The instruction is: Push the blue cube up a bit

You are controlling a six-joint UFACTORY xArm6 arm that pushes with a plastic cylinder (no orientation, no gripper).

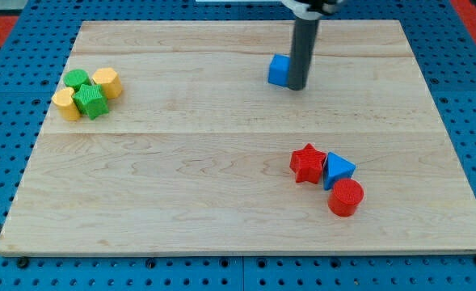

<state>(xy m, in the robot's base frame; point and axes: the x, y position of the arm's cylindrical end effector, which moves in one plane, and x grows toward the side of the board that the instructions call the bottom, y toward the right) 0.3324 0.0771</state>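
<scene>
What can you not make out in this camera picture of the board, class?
- Blue cube: its right side, hidden behind the rod.
- My tip: whether it touches the cube cannot be told.
- Arm above the rod: cut off by the view's top edge.

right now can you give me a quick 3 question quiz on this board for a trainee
1. True or false: my tip sits at the blue cube's right side in the view.
2. Which block lies between the red star and the red cylinder? A) green cube B) blue triangular block C) yellow hexagon
3. How many blocks form the cluster at the view's left?

Key: 1 true; 2 B, the blue triangular block; 3 four, two green and two yellow.
</scene>
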